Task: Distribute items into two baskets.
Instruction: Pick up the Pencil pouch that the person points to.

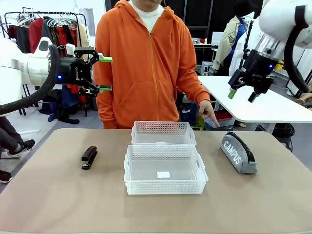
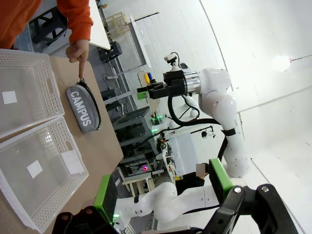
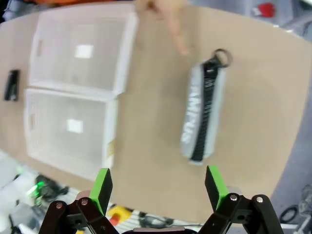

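Note:
A small black stapler (image 1: 89, 157) lies on the table's left side, also at the left edge of the right wrist view (image 3: 11, 85). The grey "CAMPUS" pouch (image 1: 238, 153) (image 2: 83, 108) (image 3: 201, 117) lies on the right. Between them two white lattice baskets stand one behind the other, the near basket (image 1: 165, 186) (image 2: 73, 168) (image 3: 109, 131) and the far basket (image 1: 163, 127) (image 2: 51, 87) (image 3: 124, 53), both holding none of the items. My left gripper (image 1: 105, 74) (image 2: 162, 187) hovers open, high at the left. Above the pouch, my right gripper (image 1: 242, 95) (image 3: 158, 187) hangs open.
A person in an orange hoodie (image 1: 146, 63) stands at the far edge, one hand (image 1: 209, 114) (image 2: 80, 51) (image 3: 173, 34) pointing a finger down beside the pouch's far end. The tan tabletop (image 1: 58, 200) is bare in front. A white table (image 1: 263, 105) stands behind at the right.

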You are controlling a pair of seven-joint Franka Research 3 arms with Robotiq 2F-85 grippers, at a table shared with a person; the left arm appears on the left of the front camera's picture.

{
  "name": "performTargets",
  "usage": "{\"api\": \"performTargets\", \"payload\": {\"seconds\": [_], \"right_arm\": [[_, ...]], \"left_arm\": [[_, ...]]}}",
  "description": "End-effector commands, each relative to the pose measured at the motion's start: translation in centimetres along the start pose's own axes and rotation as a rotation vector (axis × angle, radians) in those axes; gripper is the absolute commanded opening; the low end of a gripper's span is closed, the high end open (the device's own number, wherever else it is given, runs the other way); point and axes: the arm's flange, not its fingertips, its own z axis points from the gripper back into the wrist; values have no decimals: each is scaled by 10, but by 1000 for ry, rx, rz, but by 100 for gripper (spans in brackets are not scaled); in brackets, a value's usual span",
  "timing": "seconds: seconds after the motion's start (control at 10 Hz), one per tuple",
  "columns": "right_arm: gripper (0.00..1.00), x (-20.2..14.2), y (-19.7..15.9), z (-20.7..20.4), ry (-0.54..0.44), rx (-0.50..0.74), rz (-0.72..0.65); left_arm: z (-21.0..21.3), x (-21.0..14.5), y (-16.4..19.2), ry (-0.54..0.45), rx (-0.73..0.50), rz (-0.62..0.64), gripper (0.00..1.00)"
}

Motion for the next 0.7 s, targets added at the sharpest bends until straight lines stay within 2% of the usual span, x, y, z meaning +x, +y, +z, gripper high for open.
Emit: {"api": "performTargets", "payload": {"seconds": [0.0,0.1,0.2,0.6], "right_arm": [[100,7,-1,-13,-22,-102,-14],[100,9,-1,-14,-27,-36,-28],[100,5,-6,-8,-7,-56,10],[100,7,-7,-13,-5,-58,10]], "left_arm": [[0,0,-2,1,-6,-2,100],[0,0,-2,1,-6,-2,100],[0,0,-2,1,-6,-2,100],[0,0,-2,1,-6,-2,100]]}}
